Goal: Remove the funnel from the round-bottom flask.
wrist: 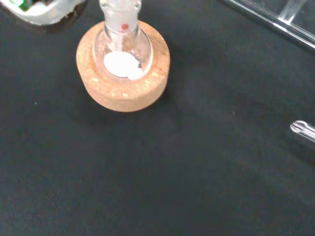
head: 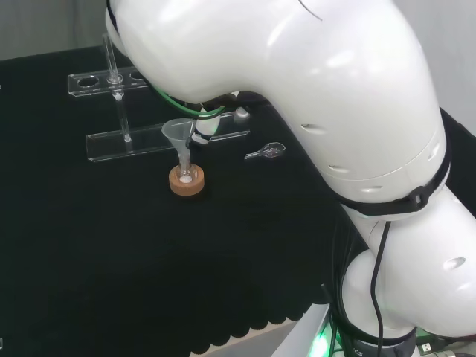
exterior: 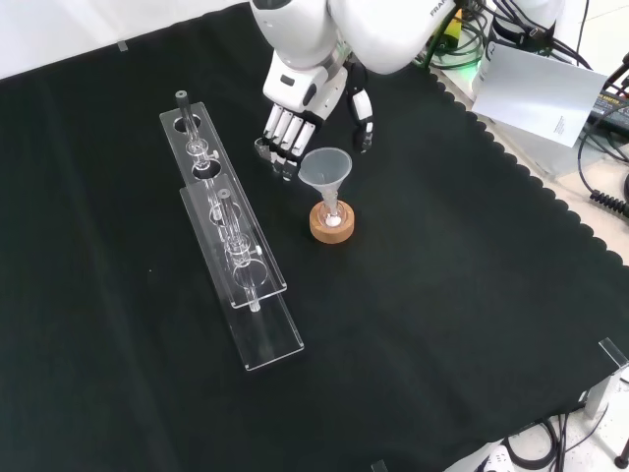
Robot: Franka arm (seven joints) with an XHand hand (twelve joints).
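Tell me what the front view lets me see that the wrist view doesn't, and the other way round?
The front view alone gives the hand, its fingers relaxed and apart just behind the funnel, plus the whole clear rack to the left. The wrist view alone looks down into the round-bottom flask, where something white lies at the bottom, and catches a small glass piece at the frame's edge. Both share the cork ring with the flask seated in it on the black cloth.

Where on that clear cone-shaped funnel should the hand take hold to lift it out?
Probably the wide cone of the clear funnel, pinched at its rim from above. It stands upright in the round-bottom glass flask on the cork ring; the hand hovers just behind it.
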